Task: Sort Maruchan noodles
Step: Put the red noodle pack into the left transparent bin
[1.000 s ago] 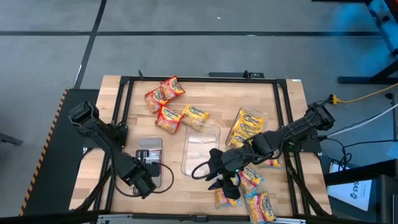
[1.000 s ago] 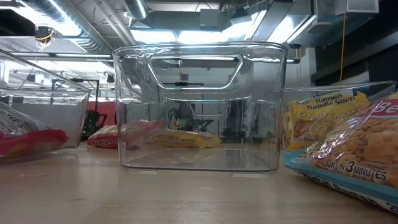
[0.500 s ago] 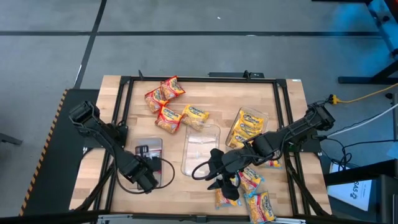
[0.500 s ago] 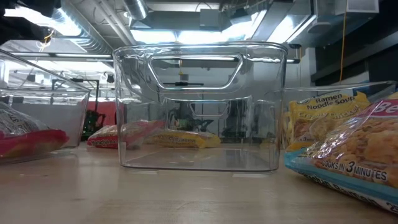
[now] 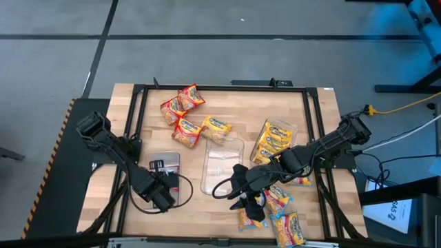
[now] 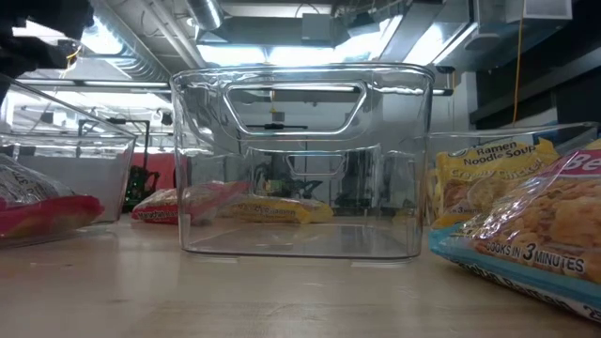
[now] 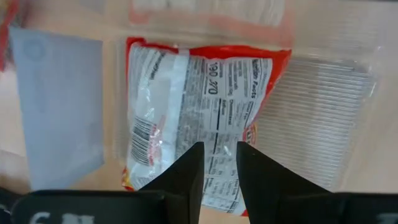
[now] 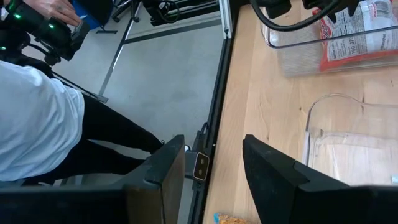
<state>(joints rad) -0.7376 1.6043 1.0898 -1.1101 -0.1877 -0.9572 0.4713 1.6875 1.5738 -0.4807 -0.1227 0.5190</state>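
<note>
Noodles lie in several groups across my table (image 5: 227,96). One red packet (image 7: 199,118) rests label-side up in the clear tray (image 5: 165,180) at the front left, and my left gripper (image 5: 160,198) hangs right over it with its fingers (image 7: 186,180) drawn almost together, only a thin gap between them, gripping nothing. In the left wrist view the packet's nutrition panel and barcode show just past the fingertips, and the ribbed tray floor shows beside the packet.

My right gripper (image 5: 242,189) sits near the front centre, beside the front edge of the empty middle tray (image 5: 222,165). Its fingers (image 8: 163,177) stand well apart and hold nothing. In the right wrist view they frame the table edge, with the empty tray's rim on one side and the red packet's tray farther off.

Just right of that gripper, blue-and-yellow packets (image 5: 281,210) are strewn toward the front right corner. A stack of yellow packets (image 5: 272,140) lies farther back on the right. At the back left are red packets (image 5: 180,110) with one yellow packet (image 5: 216,128) touching them.

From table height the empty tray (image 6: 302,160) fills the middle, with a blue packet (image 6: 526,235) close by on the right.

A person in a white top (image 8: 37,118) stands beyond the table edge.
</note>
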